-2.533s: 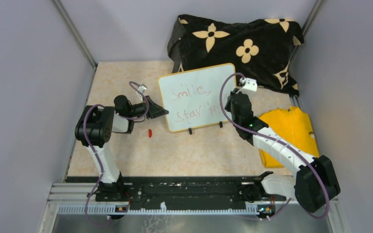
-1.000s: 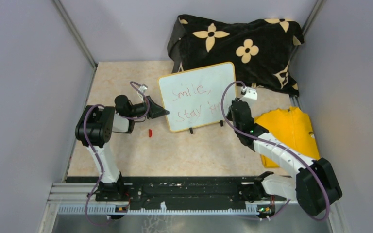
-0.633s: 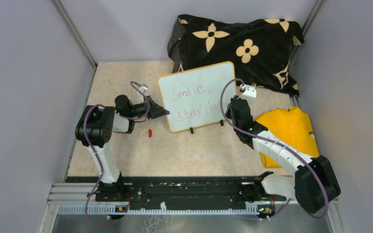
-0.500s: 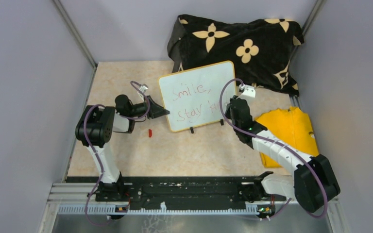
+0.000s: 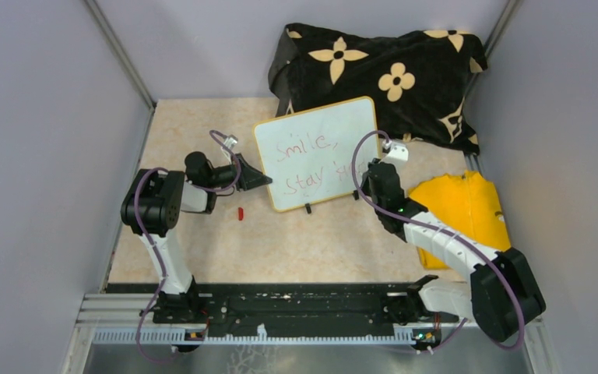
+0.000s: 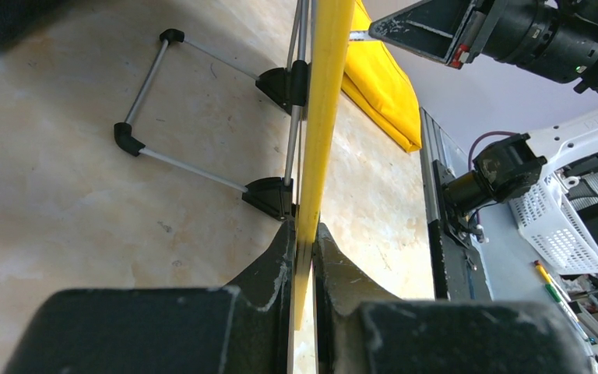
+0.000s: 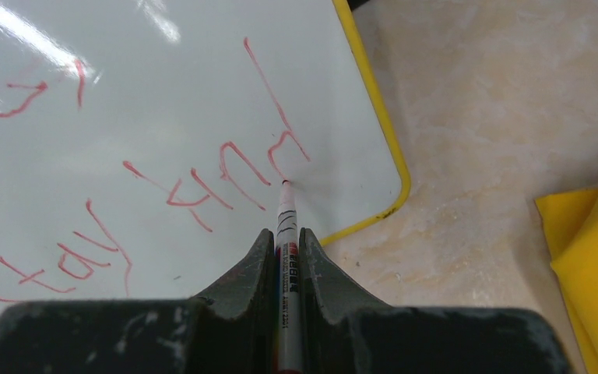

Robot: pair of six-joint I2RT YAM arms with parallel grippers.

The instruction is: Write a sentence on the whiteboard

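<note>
Plush black flower-patterned cloth (image 5: 381, 66) heaps at twelve o'clock. The glossy, round-cornered whiteboard (image 5: 317, 156) stands mid-table, its yellow frame pinched at nine o'clock by the left gripper (image 6: 304, 234). At four o'clock, the right gripper (image 7: 285, 238) clamps a slim marker (image 7: 284, 210), its tip on the thin red sentence (image 5: 304, 146).

Beige table (image 5: 202, 132) bears whiteboard (image 5: 311, 128), flowered cloth (image 5: 374, 70), yellow cloth (image 5: 467, 206), red item (image 5: 240, 213).
</note>
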